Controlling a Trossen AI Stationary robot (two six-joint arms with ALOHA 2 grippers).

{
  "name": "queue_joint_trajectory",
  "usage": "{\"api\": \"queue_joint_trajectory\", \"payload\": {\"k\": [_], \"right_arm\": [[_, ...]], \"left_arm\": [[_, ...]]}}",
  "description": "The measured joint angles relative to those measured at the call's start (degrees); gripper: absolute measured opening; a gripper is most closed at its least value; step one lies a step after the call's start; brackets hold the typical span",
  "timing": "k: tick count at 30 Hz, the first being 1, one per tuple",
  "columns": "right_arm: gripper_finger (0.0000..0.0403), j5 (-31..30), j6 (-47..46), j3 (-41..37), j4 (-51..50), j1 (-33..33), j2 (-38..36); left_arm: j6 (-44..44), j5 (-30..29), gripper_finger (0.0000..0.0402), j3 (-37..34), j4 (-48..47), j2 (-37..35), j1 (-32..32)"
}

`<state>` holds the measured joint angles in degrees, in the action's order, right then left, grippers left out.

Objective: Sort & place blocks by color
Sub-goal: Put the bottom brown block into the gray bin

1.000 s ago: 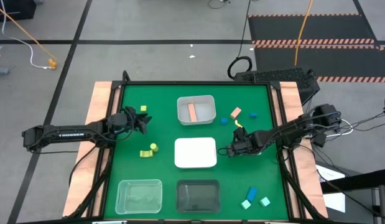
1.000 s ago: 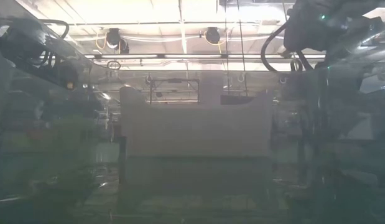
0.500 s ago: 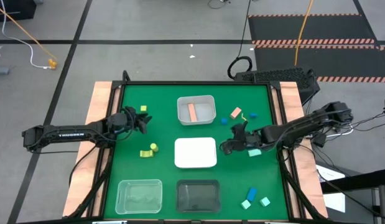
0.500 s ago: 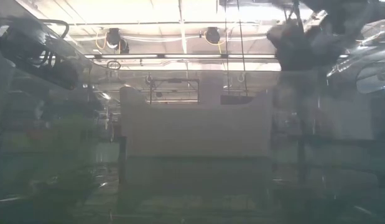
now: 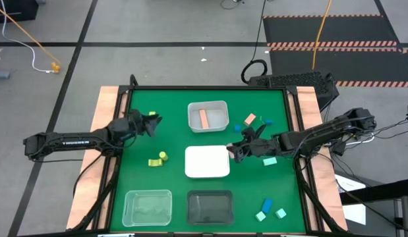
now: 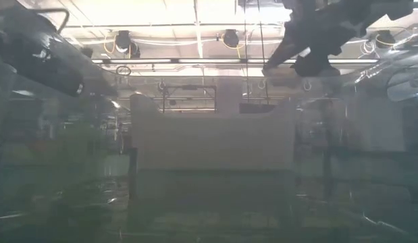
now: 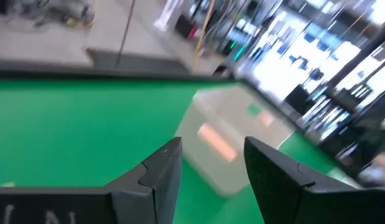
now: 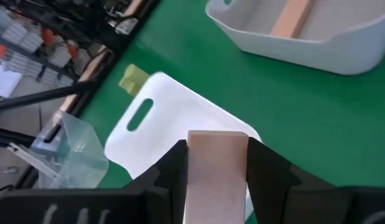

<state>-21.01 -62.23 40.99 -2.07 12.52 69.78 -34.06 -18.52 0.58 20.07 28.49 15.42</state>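
My right gripper point(image 5: 234, 151) is shut on a salmon pink block point(image 8: 217, 168) above the right edge of the white tray point(image 5: 207, 162). My left gripper point(image 5: 153, 121) hovers open at the table's left, nothing between its fingers point(image 7: 161, 171); a yellow-green block point(image 5: 153, 114) shows right beside it. A pink bar point(image 5: 204, 118) lies in the far white tray point(image 5: 220, 106). Loose on the mat lie two yellow-green blocks point(image 5: 155, 161), a pink block point(image 5: 250, 119), blue blocks point(image 5: 238, 127) and a mint block point(image 5: 269, 160). My right gripper pinches the pink block by two opposite sides point(image 8: 195, 163) between its two fingers. The fingers slant down toward the table's left. The block is lifted clear, over the white tray's right edge point(image 8: 242, 130).
A clear tray point(image 5: 147, 206) and a black tray point(image 5: 210, 207) stand along the near edge. A blue block point(image 5: 267, 205) and two mint blocks point(image 5: 260, 215) lie at the near right. Wooden strips point(image 5: 103, 112) border the green mat.
My right gripper has risen off the mat with the pink block, tipped from pointing down to slanting, and moved left toward the white tray. My left gripper has tipped its fingers upward a little, staying open.
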Motion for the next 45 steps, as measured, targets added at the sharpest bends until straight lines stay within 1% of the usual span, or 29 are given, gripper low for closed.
{"api": "queue_joint_trajectory", "payload": {"k": [2, 6, 10, 12, 14, 17, 21, 23, 25, 29, 33, 35, 38, 42, 45], "right_arm": [[0.011, 0.0, 0.9, 0.0, 1.4, -0.3, 0.0], [0.011, 0.0, 2.8, 0.0, 3.9, -1.0, 0.0], [0.011, -0.1, 5.7, 0.0, 7.7, -2.1, 0.0], [0.011, -0.1, 7.7, 0.0, 10.3, -2.7, 0.0], [0.011, 0.0, 9.9, 0.0, 13.0, -3.5, 0.0], [0.011, 0.1, 12.6, 0.0, 17.2, -4.8, 0.0], [0.011, 1.2, 15.4, 0.0, 22.4, -6.8, 0.0], [0.011, 2.4, 16.4, 0.0, 24.6, -8.0, 0.0], [0.011, 3.7, 16.9, 0.1, 26.1, -9.3, 0.0], [0.011, 6.2, 17.0, 0.1, 27.2, -11.9, 0.0], [0.011, 6.4, 17.1, 0.1, 27.4, -13.8, 0.0], [0.011, 6.5, 17.5, 0.1, 27.6, -14.5, 0.0], [0.011, 7.0, 18.0, 0.1, 27.8, -15.5, 0.0], [0.011, 11.0, 19.5, 0.1, 31.1, -18.4, 0.0], [0.011, 12.3, 21.4, 0.1, 33.8, -21.2, 0.0]], "left_arm": [[1.4, -0.3, 0.0175, 0.0, 4.8, 0.0, 0.0], [4.1, -5.8, 0.0175, 0.0, 12.3, 0.0, 0.1], [4.0, -7.0, 0.0175, 0.0, 17.6, 0.0, 0.0], [1.4, -6.8, 0.0175, 0.0, 19.5, 0.0, 0.0], [-2.3, -5.4, 0.0175, 0.0, 20.9, 0.0, -0.2], [-5.4, -3.3, 0.0175, 0.0, 23.3, 0.0, -0.2], [-8.9, 2.4, 0.0175, 1.2, 24.6, 0.0, -0.3], [-9.5, 5.4, 0.0175, 3.0, 24.5, 0.4, -1.4], [-7.7, 6.6, 0.0175, 5.6, 24.6, 1.6, -3.3], [1.4, 7.0, 0.0175, 13.2, 23.4, 6.3, -8.3], [11.6, 6.8, 0.0175, 22.1, 16.9, 12.8, -11.9], [13.5, 5.9, 0.0175, 26.0, 13.6, 16.6, -12.5], [13.4, 3.5, 0.0175, 30.2, 11.5, 21.6, -12.3], [15.6, 1.1, 0.0175, 33.2, 10.5, 27.5, -11.6], [18.2, -1.5, 0.0175, 34.5, 10.4, 32.3, -11.5]]}}
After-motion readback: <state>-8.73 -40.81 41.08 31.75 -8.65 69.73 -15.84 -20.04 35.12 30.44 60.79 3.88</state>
